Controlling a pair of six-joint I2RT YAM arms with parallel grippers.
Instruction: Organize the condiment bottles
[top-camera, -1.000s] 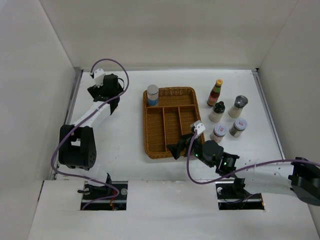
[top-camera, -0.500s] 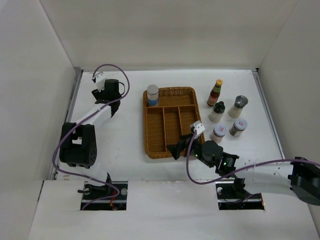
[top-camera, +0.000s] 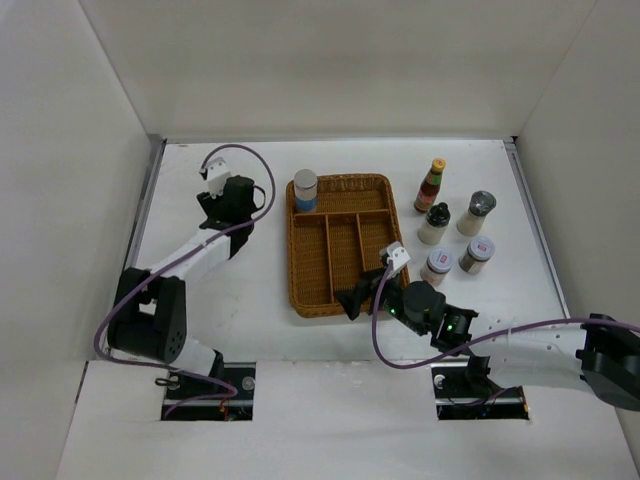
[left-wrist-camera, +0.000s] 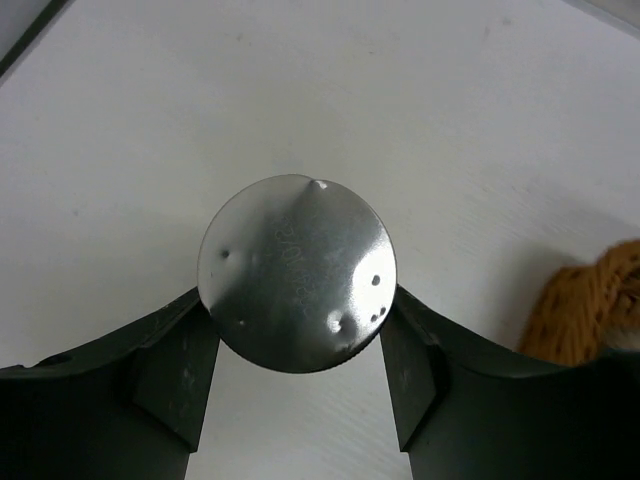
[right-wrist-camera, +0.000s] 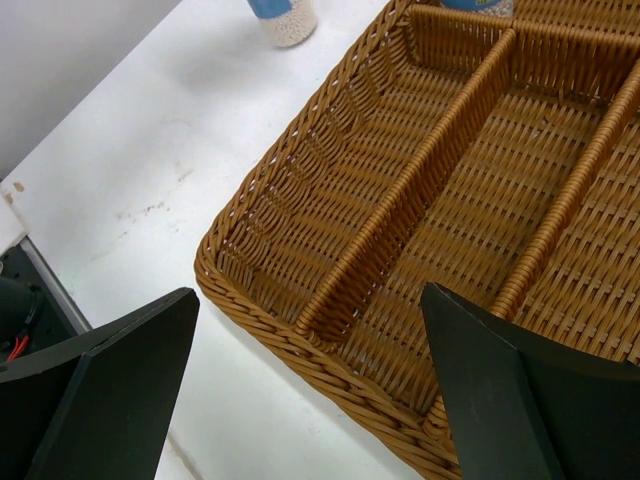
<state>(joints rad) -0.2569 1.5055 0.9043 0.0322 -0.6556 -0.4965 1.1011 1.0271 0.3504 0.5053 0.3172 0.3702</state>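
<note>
A: On the counter (top-camera: 240, 290) sits the wicker tray (top-camera: 292, 260). The left pincer (left-wrist-camera: 297, 315) grips a silver-lidded bottle (left-wrist-camera: 297, 272) just left of it.

B: It should lift straight, cross above the tray, then lower upright. The right pincer (top-camera: 352, 300) gapes, empty.

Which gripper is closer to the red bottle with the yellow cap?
Right. The right gripper, open, sits over the wicker tray's near edge, toward the robot from the red bottle. The left gripper, shut on a silver-topped bottle, is left of the whole tray.
</note>
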